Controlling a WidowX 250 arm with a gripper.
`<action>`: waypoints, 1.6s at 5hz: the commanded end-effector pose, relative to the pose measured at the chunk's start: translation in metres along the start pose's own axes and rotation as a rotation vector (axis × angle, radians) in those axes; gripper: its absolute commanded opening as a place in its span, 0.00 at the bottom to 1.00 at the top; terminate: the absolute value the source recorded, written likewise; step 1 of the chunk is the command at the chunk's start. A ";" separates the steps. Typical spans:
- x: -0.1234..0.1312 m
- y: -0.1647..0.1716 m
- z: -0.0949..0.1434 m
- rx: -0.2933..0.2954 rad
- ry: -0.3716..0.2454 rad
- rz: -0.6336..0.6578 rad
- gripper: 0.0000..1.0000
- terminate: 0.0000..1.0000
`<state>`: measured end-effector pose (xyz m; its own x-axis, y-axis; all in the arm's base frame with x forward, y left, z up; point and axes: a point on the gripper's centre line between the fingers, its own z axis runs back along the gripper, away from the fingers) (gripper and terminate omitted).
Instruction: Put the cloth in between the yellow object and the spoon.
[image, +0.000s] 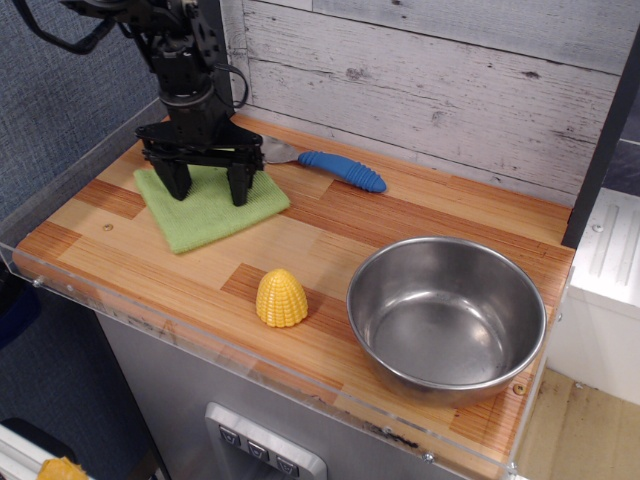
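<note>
Wooden table (330, 215). Hand (207, 186), fingers spread open, pressing on the cloth (205, 208). Spoon (335, 167) right of it; corn (281, 297) nearer the front.

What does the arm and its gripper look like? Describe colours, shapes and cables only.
The arm is matte black, built of blocky jointed segments, with thin black cables looping beside it. The gripper is black too: a wide crossbar carrying two short, thick, tapering fingers. No markings or labels can be made out.

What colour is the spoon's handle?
Blue, thick and ribbed; the spoon shows clearly in the observation.image view, the only one.
</note>
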<state>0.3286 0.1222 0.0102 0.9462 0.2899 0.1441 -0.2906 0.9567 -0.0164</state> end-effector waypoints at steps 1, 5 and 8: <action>0.005 -0.050 0.015 -0.030 -0.057 -0.088 1.00 0.00; -0.019 -0.129 0.010 -0.086 -0.027 -0.300 1.00 0.00; -0.022 -0.137 0.022 -0.091 -0.052 -0.343 1.00 0.00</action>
<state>0.3443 -0.0178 0.0144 0.9867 -0.0495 0.1546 0.0585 0.9968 -0.0543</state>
